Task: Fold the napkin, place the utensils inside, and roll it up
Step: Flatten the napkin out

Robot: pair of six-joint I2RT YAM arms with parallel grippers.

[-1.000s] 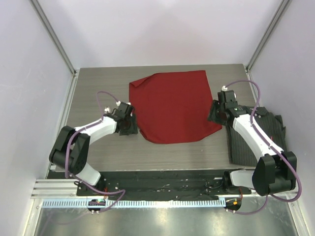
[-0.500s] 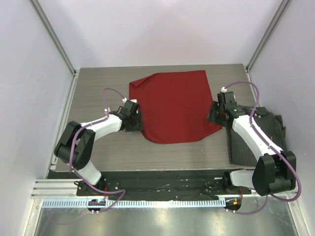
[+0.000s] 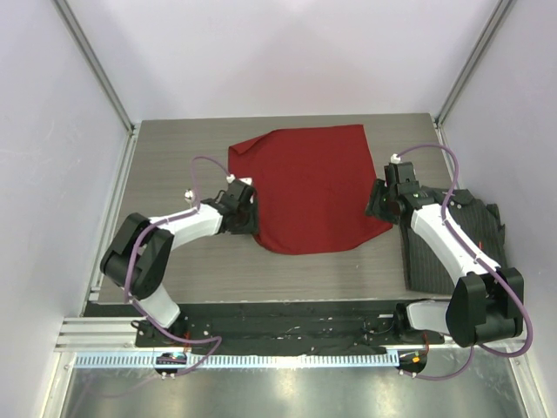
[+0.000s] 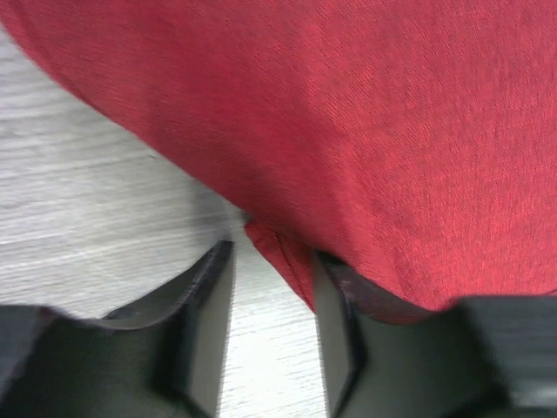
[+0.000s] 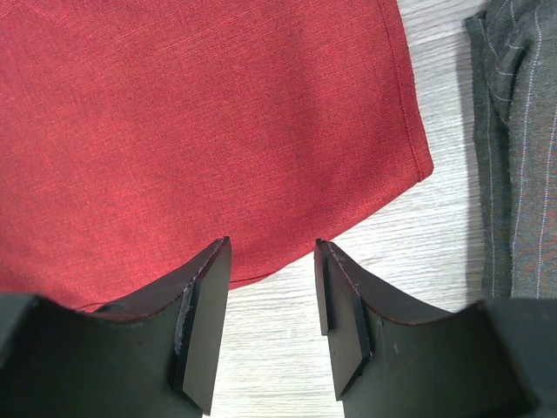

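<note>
One red napkin (image 3: 305,187) lies on the single grey tabletop (image 3: 174,157). One dark pinstriped shirt (image 3: 424,261) lies at the tabletop's right edge, which makes two pieces of cloth in all. There are two white-and-black arms, the left arm (image 3: 178,226) and the right arm (image 3: 444,239). Each ends in one hand, the left hand (image 3: 248,213) and the right hand (image 3: 376,198), so two hands. The left wrist view shows that hand's two fingers (image 4: 204,322) and the right wrist view shows the other hand's two fingers (image 5: 204,313), four altogether. Two purple cables (image 3: 194,167) show, one looping over each arm. Two metal posts (image 3: 96,65) rise at the far corners
</note>
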